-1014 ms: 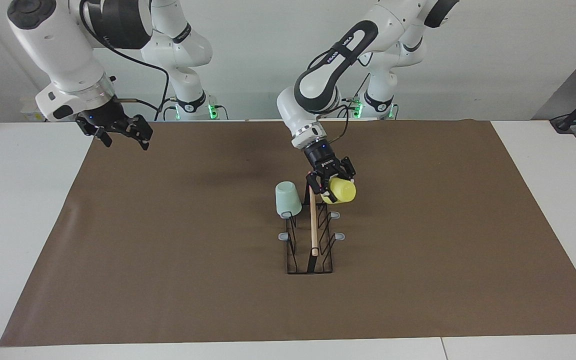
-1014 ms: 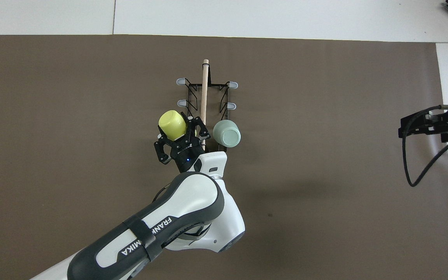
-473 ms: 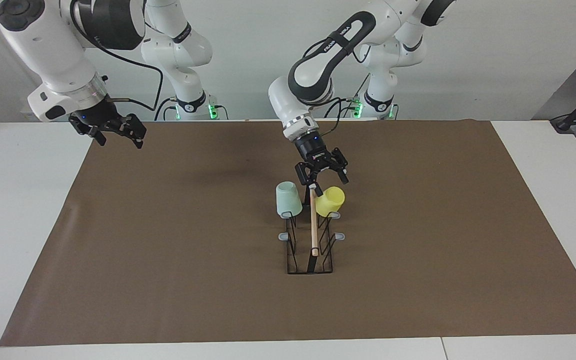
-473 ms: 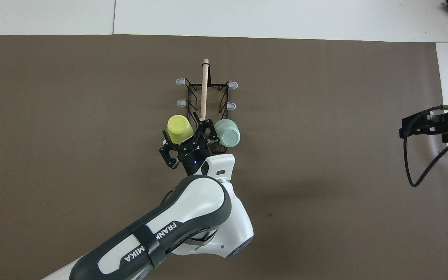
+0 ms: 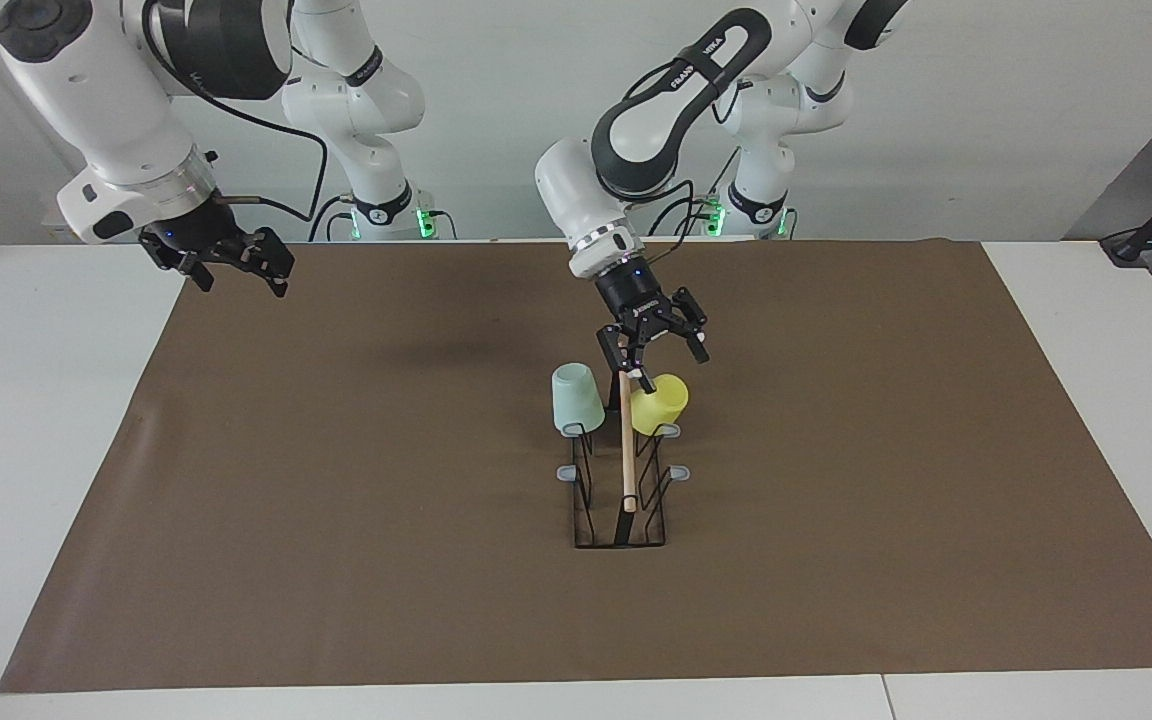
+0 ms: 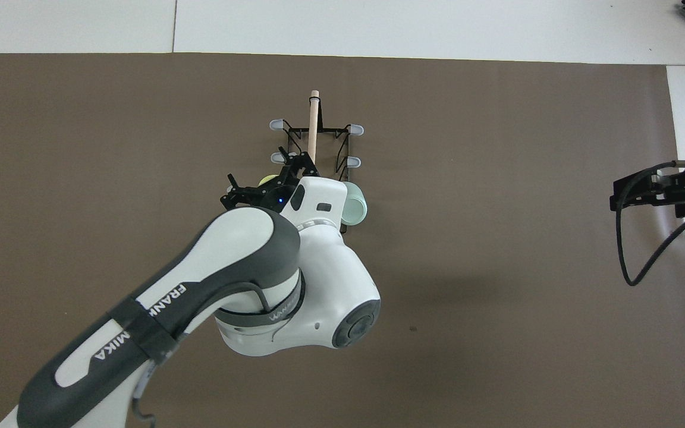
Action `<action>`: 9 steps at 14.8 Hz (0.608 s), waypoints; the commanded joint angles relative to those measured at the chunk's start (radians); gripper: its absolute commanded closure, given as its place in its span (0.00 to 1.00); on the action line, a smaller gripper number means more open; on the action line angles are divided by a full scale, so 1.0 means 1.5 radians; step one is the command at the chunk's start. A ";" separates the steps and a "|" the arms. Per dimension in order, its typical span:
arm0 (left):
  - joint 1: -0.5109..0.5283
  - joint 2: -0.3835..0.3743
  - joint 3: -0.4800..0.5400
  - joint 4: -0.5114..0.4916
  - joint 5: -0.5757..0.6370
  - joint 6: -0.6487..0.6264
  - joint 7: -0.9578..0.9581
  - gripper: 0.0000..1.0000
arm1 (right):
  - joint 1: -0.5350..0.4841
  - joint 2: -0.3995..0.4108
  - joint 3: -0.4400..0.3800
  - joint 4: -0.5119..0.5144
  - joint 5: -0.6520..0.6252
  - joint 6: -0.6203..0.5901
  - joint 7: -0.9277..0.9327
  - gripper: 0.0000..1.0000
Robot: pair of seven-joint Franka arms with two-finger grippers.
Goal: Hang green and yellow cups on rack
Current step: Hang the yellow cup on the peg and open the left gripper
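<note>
Now left fingers (image 5: 652,338) wide, empty

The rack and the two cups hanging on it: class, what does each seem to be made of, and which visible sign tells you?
Rack: thin black wire, probably coated metal, with grey tips that look like plastic or rubber, plus a pale rod that looks like bare wood.
Green cup: matte, opaque, evenly coloured, likely plastic.
Yellow cup: same smooth, uniform look, likely plastic too.
</note>
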 commanded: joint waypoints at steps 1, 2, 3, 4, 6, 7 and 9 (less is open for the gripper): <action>-0.009 -0.038 0.066 0.014 -0.097 0.056 0.147 0.00 | 0.002 -0.012 0.000 -0.004 -0.005 -0.024 -0.012 0.00; -0.030 -0.053 0.105 0.014 -0.128 0.080 0.195 0.00 | 0.002 -0.037 0.000 -0.033 -0.008 -0.033 -0.014 0.00; -0.054 -0.069 0.155 0.012 -0.157 0.107 0.248 0.00 | -0.003 -0.060 0.000 -0.065 -0.008 -0.029 -0.021 0.00; -0.078 -0.088 0.197 0.007 -0.191 0.122 0.295 0.00 | -0.004 -0.065 0.000 -0.072 -0.009 -0.024 -0.032 0.00; -0.081 -0.109 0.224 0.002 -0.256 0.148 0.382 0.00 | -0.005 -0.060 0.001 -0.066 -0.024 -0.001 -0.042 0.00; -0.082 -0.113 0.238 0.002 -0.286 0.154 0.427 0.00 | -0.006 -0.060 0.001 -0.066 -0.030 0.000 -0.042 0.00; -0.085 -0.123 0.255 0.001 -0.341 0.158 0.505 0.00 | -0.012 -0.060 0.002 -0.066 -0.029 -0.002 -0.039 0.00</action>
